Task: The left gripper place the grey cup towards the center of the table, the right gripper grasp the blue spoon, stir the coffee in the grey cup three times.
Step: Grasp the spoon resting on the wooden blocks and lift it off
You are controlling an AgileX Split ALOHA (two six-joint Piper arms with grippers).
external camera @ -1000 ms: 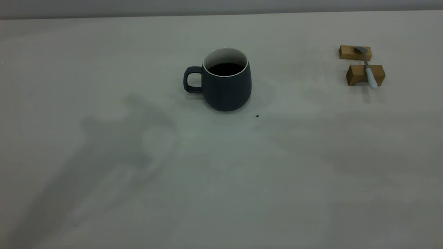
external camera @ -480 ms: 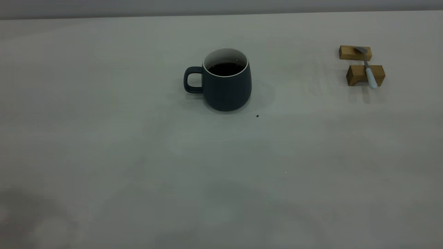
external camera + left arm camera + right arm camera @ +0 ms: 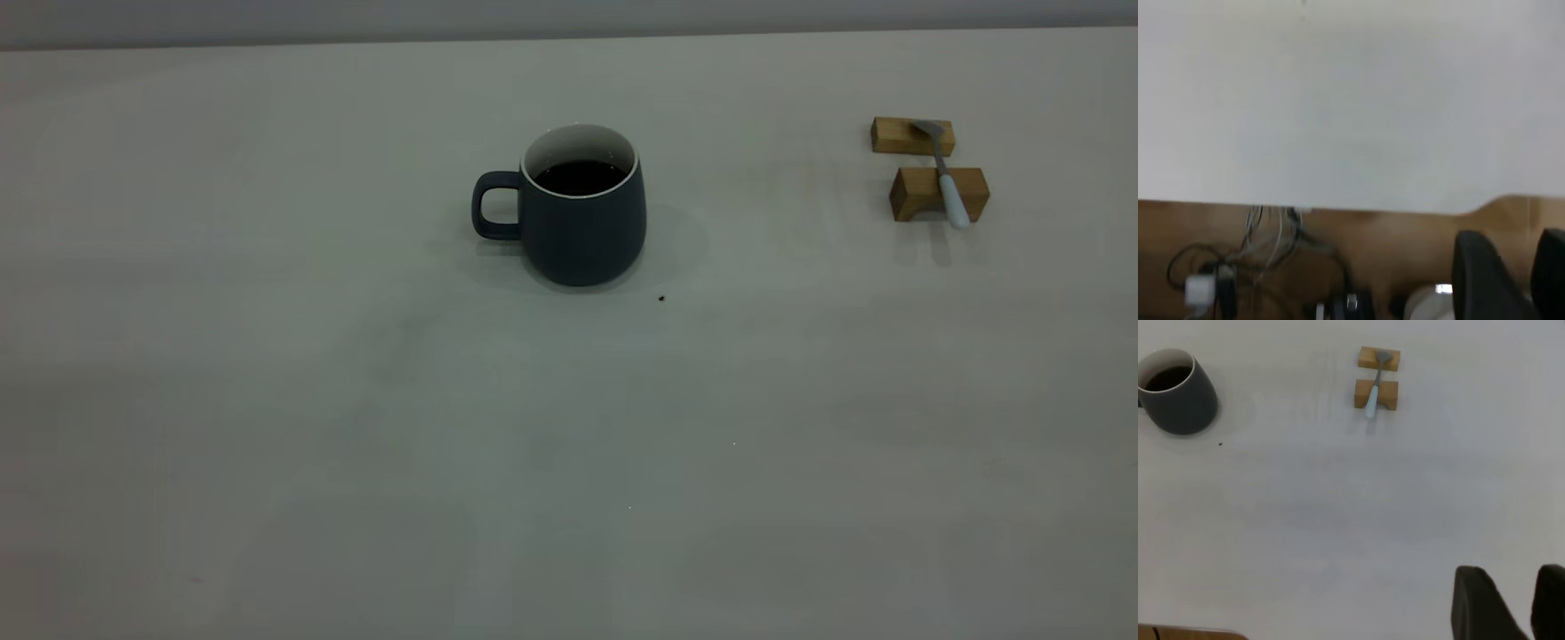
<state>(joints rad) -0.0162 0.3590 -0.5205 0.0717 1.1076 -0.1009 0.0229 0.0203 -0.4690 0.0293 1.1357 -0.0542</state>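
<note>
The grey cup (image 3: pixel 582 222) stands upright near the middle of the table (image 3: pixel 356 427), handle pointing left, with dark coffee (image 3: pixel 580 178) inside. The blue spoon (image 3: pixel 949 182) lies across two wooden blocks at the far right, bowl toward the back. Neither gripper shows in the exterior view. In the right wrist view my right gripper (image 3: pixel 1515 577) hovers open over bare table, far from the cup (image 3: pixel 1179 393) and the spoon (image 3: pixel 1375 387). My left gripper (image 3: pixel 1515 243) is open beyond the table's edge, holding nothing.
Two wooden blocks (image 3: pixel 913 136) (image 3: pixel 939 193) carry the spoon. A tiny black speck (image 3: pixel 661 298) lies just in front of the cup. The left wrist view shows the table edge (image 3: pixel 1338 207), with a brown floor and cables (image 3: pixel 1265 267) below it.
The arm shadow on the table's left side has slid off toward the lower left and vanished. Cup and spoon have not moved.
</note>
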